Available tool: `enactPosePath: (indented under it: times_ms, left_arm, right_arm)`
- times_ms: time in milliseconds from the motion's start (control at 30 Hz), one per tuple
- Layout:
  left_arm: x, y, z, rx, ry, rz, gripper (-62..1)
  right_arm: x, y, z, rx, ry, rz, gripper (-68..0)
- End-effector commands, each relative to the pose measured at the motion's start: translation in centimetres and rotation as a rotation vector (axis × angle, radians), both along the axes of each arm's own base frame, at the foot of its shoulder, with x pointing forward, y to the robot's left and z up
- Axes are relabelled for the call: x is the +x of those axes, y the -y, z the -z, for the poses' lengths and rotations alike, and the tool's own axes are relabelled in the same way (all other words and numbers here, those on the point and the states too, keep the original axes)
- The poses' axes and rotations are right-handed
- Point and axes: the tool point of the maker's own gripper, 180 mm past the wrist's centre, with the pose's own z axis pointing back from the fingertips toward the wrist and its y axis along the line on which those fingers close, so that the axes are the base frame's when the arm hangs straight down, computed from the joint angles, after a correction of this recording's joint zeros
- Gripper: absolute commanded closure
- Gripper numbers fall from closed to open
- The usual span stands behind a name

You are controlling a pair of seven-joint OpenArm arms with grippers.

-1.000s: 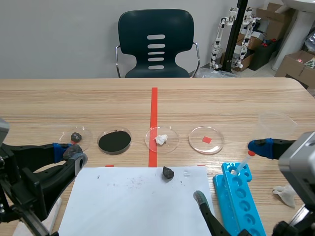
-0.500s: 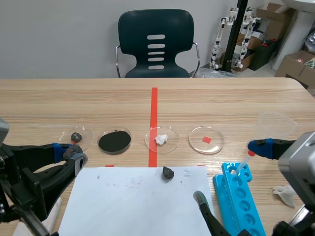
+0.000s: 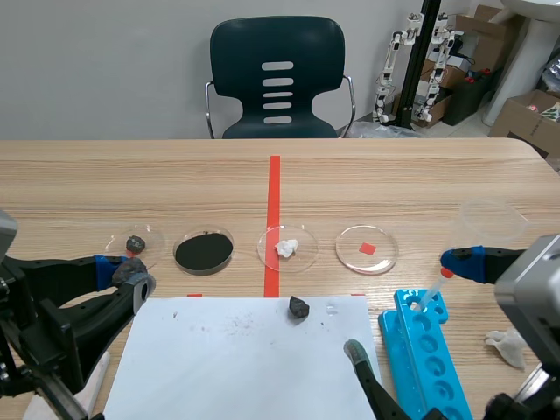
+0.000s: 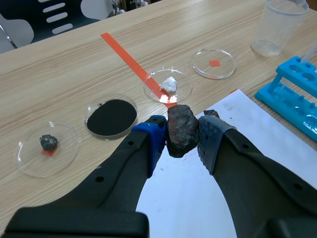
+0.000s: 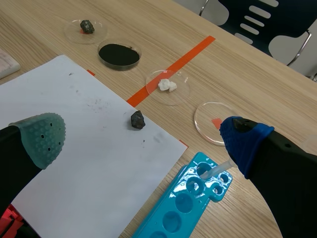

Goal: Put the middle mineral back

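Left hand: your left gripper (image 4: 182,134) is clamped on a dark rock (image 4: 182,130), held well up by the far left corner of the paper (image 3: 227,367).
Right hand: your right gripper (image 5: 142,136) is spread wide and empty.
Mineral: it's up in that grip, short of the dish row.
Risk one: the pads pinch only its lower half, so a quick swing could spill it.
Risk two: the black dish (image 4: 87,118) and white-lump dish (image 3: 262,249) sit close, so you could drop it in the wrong one.
Risk three: let go too high and it bounces out.
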Motion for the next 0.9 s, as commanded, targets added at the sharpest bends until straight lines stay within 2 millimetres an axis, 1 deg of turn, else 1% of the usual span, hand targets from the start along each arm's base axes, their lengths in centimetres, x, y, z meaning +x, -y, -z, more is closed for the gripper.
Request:
enactPosePath:
  times_ms: [0,100,167,233,467,600,667,733,867]
  left_arm:
    - [0.4,0.1,-0.8,-0.016,0.029,-0.007,-10.4]
    - [0.9,0.7,0.3,0.033,-0.022,0.014,-10.4]
    - [1.0,1.5,1.4,0.090,-0.063,0.044,-10.4]
    - [1.4,2.2,2.0,0.113,-0.092,0.047,-10.4]
    - [2.8,4.4,3.7,0.143,-0.196,-0.063,-10.4]
    - [3.9,5.7,3.9,0.129,-0.259,-0.109,-10.4]
    - [4.5,6.0,4.2,0.120,-0.293,-0.133,-10.4]
    - [5.4,6.0,4.7,0.123,-0.324,-0.172,-10.4]
    - [6.6,5.6,6.7,0.160,-0.396,-0.207,-10.4]
  right_arm:
    - [0.3,0.0,-0.8,0.013,0.031,-0.008,-67.9]
    - [0.3,0.0,-0.8,0.013,0.031,-0.008,-67.9]
    - [0.3,0.0,-0.8,0.013,0.031,-0.008,-67.9]
    - [0.3,0.0,-0.8,0.013,0.031,-0.008,-67.9]
    - [0.3,0.0,-0.8,0.013,0.031,-0.008,-67.9]
    - [0.3,0.0,-0.8,0.013,0.031,-0.008,-67.9]
    - [0.3,0.0,-0.8,0.013,0.031,-0.008,-67.9]
    - [0.3,0.0,-0.8,0.013,0.031,-0.008,-67.9]
    - [0.3,0.0,-0.8,0.013,0.031,-0.008,-67.9]
